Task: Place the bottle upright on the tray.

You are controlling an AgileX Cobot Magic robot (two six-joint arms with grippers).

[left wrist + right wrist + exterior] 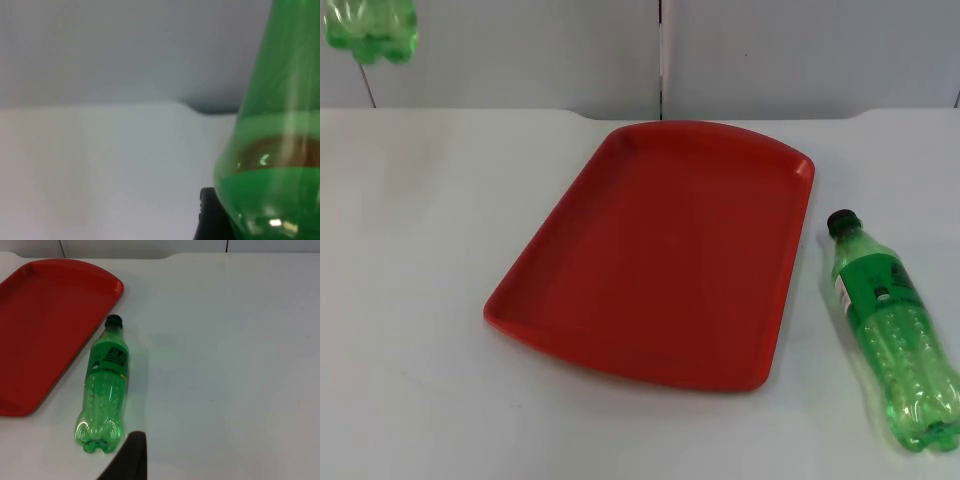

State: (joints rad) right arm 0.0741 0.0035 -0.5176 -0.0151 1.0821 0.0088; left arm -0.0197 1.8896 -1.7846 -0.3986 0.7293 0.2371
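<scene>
progress: early, red tray (650, 260) holds nothing | held green bottle (372, 27) aloft at far left, base showing, grasped by left claw (212, 220), not yet over tray | second green bottle (890, 325) lies flat on desk (420, 300) just beside tray, cap toward partition, long axis along tray's long edge | right claw (127, 460) waits above it, state cannot tell

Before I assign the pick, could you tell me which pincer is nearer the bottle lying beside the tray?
Right. The right pincer hovers on the near side of the lying bottle's base; the left one is far across the table, holding another green bottle.
</scene>
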